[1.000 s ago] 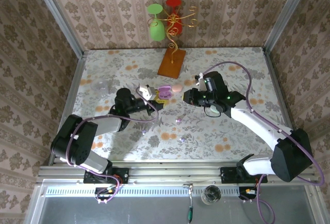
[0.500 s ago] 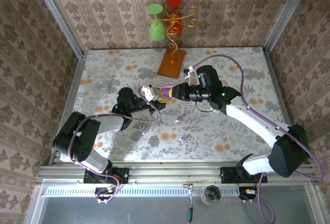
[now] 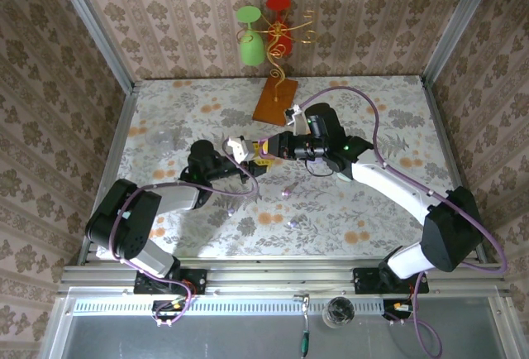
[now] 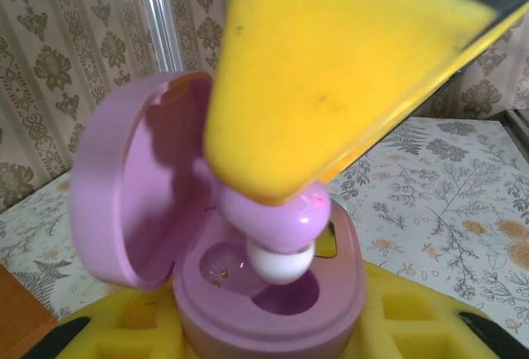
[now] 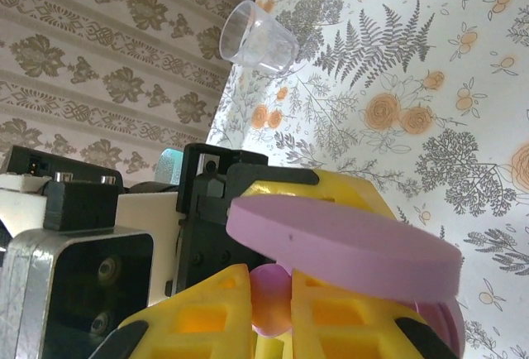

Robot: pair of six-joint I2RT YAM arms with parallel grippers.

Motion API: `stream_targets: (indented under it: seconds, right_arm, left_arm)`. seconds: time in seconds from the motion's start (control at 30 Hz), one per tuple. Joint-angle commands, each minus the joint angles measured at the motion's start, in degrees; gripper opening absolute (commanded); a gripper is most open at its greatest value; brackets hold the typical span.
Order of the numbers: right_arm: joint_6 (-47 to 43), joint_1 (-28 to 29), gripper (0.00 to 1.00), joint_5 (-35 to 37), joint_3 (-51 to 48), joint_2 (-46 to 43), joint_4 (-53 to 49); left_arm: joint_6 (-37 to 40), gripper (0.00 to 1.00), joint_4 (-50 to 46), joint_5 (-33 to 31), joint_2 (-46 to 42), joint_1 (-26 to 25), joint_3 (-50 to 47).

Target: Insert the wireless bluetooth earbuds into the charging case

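Note:
In the left wrist view the purple charging case [image 4: 273, 313] stands open with its lid [image 4: 124, 185] swung up to the left. My left gripper [image 4: 269, 338] is shut on the case's base. A purple earbud [image 4: 277, 222] with a white tip hangs just above the case's right socket, apart from it. My right gripper [image 5: 271, 313] is shut on that earbud [image 5: 271, 297], beneath the raised lid [image 5: 339, 243]. In the top view both grippers meet at mid-table, the left gripper [image 3: 256, 157] under the right gripper [image 3: 273, 149], with the case [image 3: 264, 147] between them.
A clear plastic cup [image 3: 163, 136] lies at the left of the table, also in the right wrist view [image 5: 258, 38]. A wooden stand [image 3: 275, 99] holding green and red glasses is at the back. Three small loose things [image 3: 287, 193] [image 3: 291, 223] lie on the cloth in front.
My right arm has swung left from mid-right of the table, bringing the earbud over the open case. The left gripper kept holding the case in place.

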Motion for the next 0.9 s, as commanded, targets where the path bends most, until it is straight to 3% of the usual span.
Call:
stream_targets:
  seconds: [0.0, 0.57, 0.87]
  right_arm:
    - [0.9, 0.2, 0.16, -1.0, 0.4, 0.8, 2.6]
    - [0.4, 0.3, 0.16, 0.7, -0.2, 1.2, -1.4]
    - [-0.6, 0.3, 0.26, 2.5, 0.1, 1.8, -3.5]
  left_arm:
    - [1.2, 0.34, 1.2, 1.5, 0.1, -0.4, 1.9]
    - [0.6, 0.33, -1.9, -3.3, -0.2, -0.3, 3.2]
    - [0.9, 0.33, -2.7, -3.4, -1.1, -0.6, 3.1]
